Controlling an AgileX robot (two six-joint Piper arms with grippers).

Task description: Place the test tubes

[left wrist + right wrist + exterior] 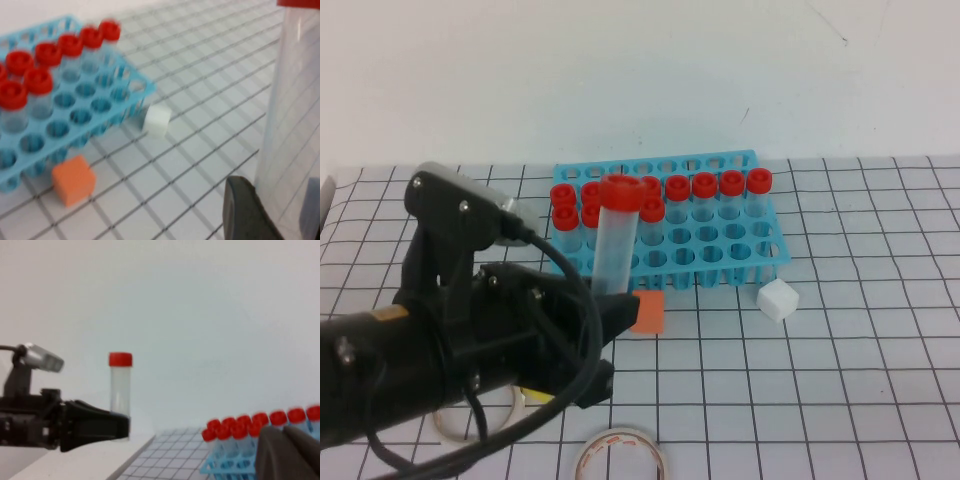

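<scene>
A clear test tube with a red cap [617, 236] stands upright in my left gripper [611, 305], which is shut on its lower part, just in front of the blue rack [752, 252]. Several red-capped tubes [704, 186] run in a row across the rack to its right end, with a few more in front at its left and middle. In the left wrist view the held tube [295, 100] runs beside one dark finger [247, 212], with the rack [127, 87] beyond. My right gripper [286, 434] is out of the high view; its own wrist view shows its fingers pressed together with nothing held, looking toward the held tube [120, 385] and the rack [222, 462].
An orange cube [648, 312] lies just in front of the rack, and a white cube [778, 300] sits by its front right corner. A tape ring [620, 458] and another ring [460, 425] lie near the table's front edge, under my left arm.
</scene>
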